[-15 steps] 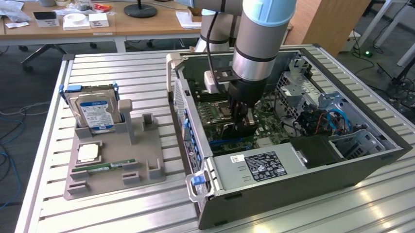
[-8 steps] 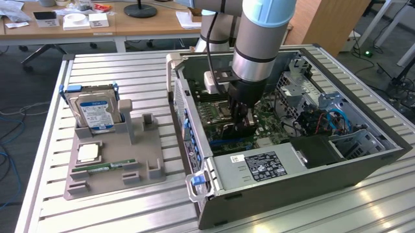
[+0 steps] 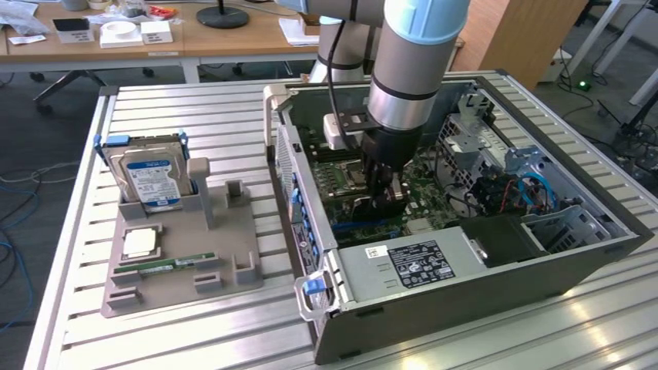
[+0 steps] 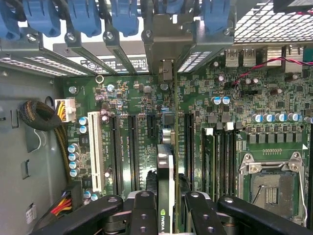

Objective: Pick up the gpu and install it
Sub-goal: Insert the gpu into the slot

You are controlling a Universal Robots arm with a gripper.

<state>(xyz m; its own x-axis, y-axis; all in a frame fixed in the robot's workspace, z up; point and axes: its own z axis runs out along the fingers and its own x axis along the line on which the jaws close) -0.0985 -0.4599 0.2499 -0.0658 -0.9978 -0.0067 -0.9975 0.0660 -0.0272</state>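
Fingers [image 4: 143, 215] of the black gripper [image 3: 389, 196] are pinching the gpu [image 4: 165, 166], a flat green card with black cooler, edge-on, mid-frame in the exterior view inside the open grey computer case [image 3: 494, 270]. Looks like the install step: next needs its edge lined up with a black motherboard slot [image 4: 132, 152].

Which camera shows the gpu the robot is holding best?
The wrist view: the gpu stands edge-on between the gripper fingers, above the motherboard slots. In the exterior view it is a dark piece under the gripper inside the computer case.
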